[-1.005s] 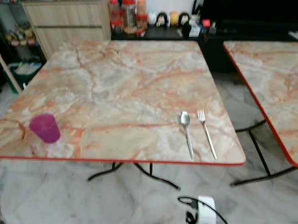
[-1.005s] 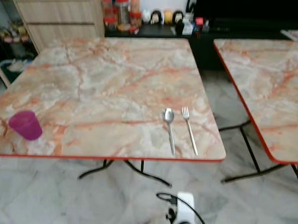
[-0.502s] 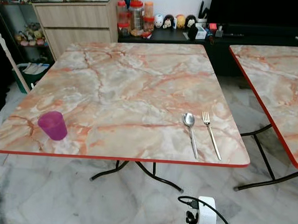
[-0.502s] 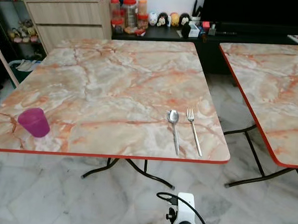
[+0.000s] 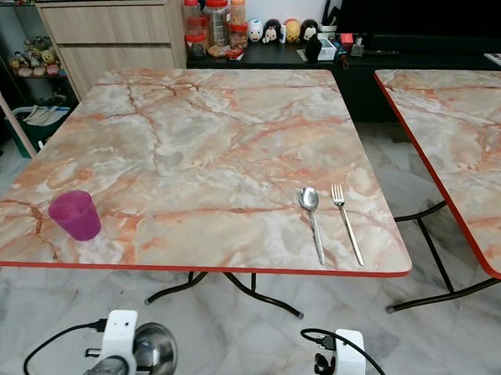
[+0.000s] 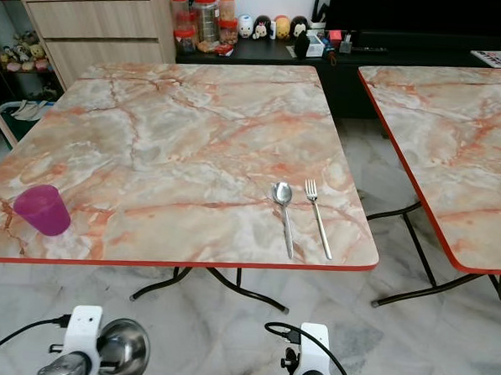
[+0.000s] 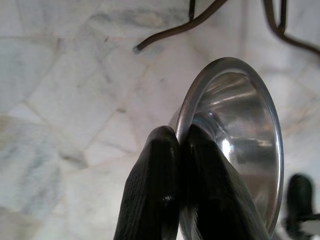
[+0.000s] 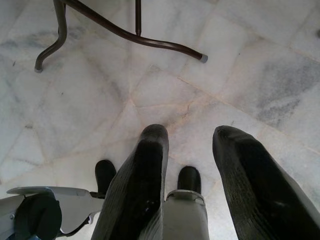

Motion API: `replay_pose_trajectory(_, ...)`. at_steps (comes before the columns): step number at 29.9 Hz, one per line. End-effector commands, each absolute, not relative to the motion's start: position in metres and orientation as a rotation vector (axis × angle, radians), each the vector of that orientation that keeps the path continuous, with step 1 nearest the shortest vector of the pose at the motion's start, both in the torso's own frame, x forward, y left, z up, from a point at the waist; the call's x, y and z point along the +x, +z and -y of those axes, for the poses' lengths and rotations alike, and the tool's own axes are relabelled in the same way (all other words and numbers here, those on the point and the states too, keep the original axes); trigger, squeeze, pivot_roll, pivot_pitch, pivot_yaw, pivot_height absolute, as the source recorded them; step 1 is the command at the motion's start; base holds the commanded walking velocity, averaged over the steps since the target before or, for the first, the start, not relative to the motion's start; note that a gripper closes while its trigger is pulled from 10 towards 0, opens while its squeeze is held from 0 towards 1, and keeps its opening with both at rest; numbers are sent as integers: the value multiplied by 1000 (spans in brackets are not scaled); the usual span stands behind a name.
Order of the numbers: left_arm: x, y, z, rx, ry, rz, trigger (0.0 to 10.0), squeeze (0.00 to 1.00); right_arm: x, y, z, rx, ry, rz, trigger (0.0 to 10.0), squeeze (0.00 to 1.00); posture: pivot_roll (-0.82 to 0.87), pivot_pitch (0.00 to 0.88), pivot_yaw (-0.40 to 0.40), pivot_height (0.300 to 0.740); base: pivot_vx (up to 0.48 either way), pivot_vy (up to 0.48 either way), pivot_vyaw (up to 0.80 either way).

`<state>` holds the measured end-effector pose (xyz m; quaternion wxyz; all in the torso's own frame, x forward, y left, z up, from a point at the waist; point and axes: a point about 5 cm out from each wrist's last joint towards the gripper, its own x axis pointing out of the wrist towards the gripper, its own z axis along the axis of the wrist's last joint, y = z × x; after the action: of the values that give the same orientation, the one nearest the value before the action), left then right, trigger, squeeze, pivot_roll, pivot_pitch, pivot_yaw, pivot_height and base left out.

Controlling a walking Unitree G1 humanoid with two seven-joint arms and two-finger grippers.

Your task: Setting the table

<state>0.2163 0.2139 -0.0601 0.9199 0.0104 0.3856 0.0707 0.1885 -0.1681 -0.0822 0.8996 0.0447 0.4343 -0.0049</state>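
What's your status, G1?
Left gripper shut on steel bowl, held below table edge. Right gripper open, idle. Cup, spoon, fork set. Nothing blocking.

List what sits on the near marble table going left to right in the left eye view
Purple plastic cup → silver metal spoon → silver metal fork, all near the front edge of the orange-veined marble table. Below that edge, the left gripper holds a shiny steel bowl.

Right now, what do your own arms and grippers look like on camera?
Each wrist carries a white boxy housing with a looping black cable. The left gripper and right gripper each have two long, rounded, matte black fingers with a fine texture.
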Motion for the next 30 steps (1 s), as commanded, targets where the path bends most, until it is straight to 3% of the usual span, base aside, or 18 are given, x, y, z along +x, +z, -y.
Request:
replay_pose_trajectory(1, 221, -59, -210, -103, 192, -777, 10000, 0, 188, -82, 169, 107, -21, -894, 10000, 0, -145, 0, 59, 740, 0, 0, 0)
replay_pose_trajectory(6, 227, -57, -198, -198, 220, -757, 10000, 0, 188, -82, 171, 106, -23, -891, 10000, 0, -155, 0, 63, 740, 0, 0, 0)
replay_pose_trajectory(14, 222, -62, -189, -172, 213, -797, 10000, 0, 187, -82, 173, 106, -33, -888, 10000, 0, -191, 0, 80, 740, 0, 0, 0)
replay_pose_trajectory(30, 209, -69, -195, -98, 219, -843, 10000, 0, 186, -82, 179, 82, -33, -895, 10000, 0, -219, 0, 92, 740, 16, -341, 0)
